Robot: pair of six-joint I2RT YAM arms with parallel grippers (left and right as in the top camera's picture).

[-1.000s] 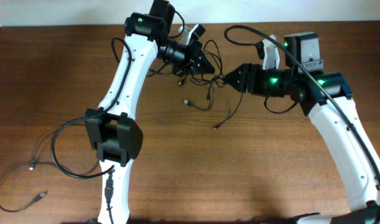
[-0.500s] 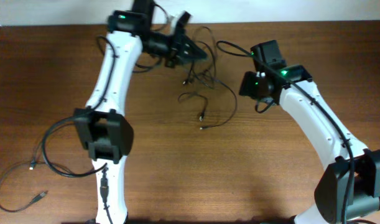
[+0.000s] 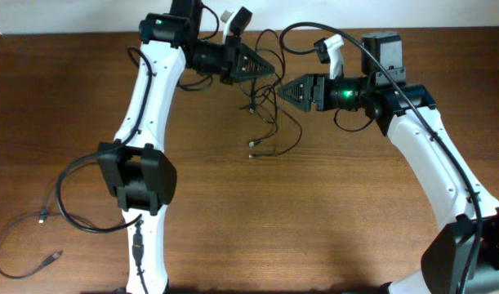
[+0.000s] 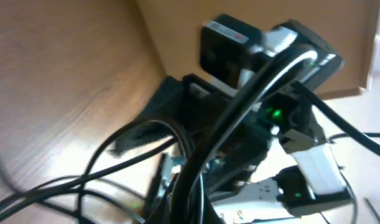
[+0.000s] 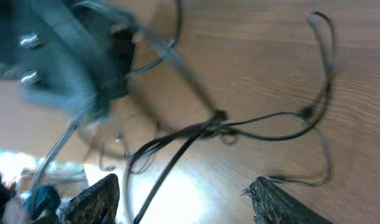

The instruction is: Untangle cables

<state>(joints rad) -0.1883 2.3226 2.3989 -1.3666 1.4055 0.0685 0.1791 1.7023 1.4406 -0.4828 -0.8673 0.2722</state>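
The cables (image 3: pixel 266 109) are a knot of thin black cords held off the table between the two grippers, with strands and plug ends hanging toward the table (image 3: pixel 253 147). My left gripper (image 3: pixel 269 72) points right with its fingers closed to a tip on the top of the bundle. My right gripper (image 3: pixel 283 90) points left just beside the knot. In the right wrist view its fingers (image 5: pixel 183 182) are wide apart, with the knot (image 5: pixel 217 121) ahead of them and one strand running between them. The left wrist view is blurred; cords (image 4: pixel 84 186) cross its lower edge.
A separate thin black cable with plug ends (image 3: pixel 20 237) lies at the table's front left. The left arm's thicker cable (image 3: pixel 69 192) loops beside its base. The right arm (image 4: pixel 264 112) fills the left wrist view. The table's back edge meets a white wall (image 3: pixel 86 16).
My right gripper has turned a little and still points left at the knot. The bundle's hanging strands have shifted slightly left. The left gripper has stayed at the back, holding the bundle.
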